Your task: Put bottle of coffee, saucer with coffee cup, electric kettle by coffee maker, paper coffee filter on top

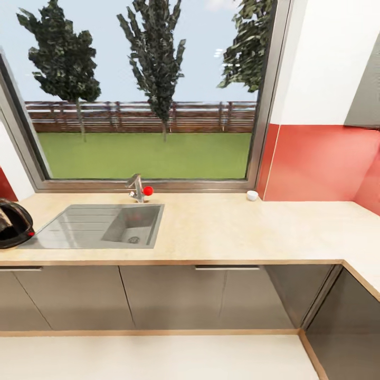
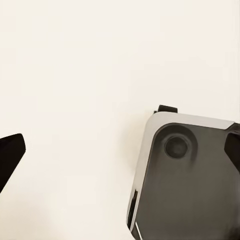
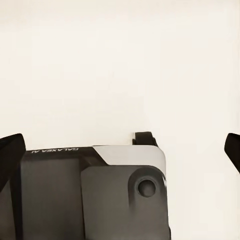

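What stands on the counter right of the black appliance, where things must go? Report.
The sink with its faucet lies directly beside the black appliance; a small white object sits at the window edge of the countertop.

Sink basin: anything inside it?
The sink basin holds just a round drain; no dishes on the ribbed drainboard beside it. The faucet stands behind it. The near inner wall is hidden from the head camera.

Head view faces countertop and window — both wrist views aim downward, floor
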Motion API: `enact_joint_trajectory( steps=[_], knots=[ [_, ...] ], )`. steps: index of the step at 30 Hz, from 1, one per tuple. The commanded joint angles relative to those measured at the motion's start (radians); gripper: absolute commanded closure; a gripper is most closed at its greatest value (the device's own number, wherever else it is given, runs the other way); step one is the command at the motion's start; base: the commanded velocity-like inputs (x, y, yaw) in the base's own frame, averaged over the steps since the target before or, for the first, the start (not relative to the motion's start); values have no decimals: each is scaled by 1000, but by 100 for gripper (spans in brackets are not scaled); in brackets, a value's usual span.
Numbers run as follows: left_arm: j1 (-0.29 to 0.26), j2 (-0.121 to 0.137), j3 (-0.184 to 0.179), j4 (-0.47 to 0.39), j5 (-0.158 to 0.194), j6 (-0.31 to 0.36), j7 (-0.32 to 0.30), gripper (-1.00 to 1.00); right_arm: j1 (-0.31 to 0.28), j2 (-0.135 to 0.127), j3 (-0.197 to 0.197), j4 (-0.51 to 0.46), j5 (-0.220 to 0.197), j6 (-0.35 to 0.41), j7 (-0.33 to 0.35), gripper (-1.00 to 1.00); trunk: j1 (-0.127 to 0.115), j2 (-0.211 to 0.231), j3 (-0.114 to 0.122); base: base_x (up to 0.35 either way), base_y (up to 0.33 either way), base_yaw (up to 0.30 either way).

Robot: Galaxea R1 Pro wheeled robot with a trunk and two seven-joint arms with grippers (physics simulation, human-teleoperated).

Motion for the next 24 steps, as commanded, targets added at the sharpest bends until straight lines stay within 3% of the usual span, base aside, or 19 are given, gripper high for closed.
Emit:
enact_joint_trajectory(
  steps=[1,17,24],
  knots=[
    [-1,0,5,1,-10,-4,3,-100,0,-1,8,-2,-8,6,-5,-100,1,-2,-2,0,-193,-14],
    [-2,1,4,0,-10,-5,3,-100,0,-3,8,-2,-8,5,-6,-100,1,-2,-2,0,-37,-1],
    [-2,1,5,0,-11,-4,5,-100,0,-1,9,-2,-7,6,-6,-100,1,-2,-2,0,-221,0]
  ],
)
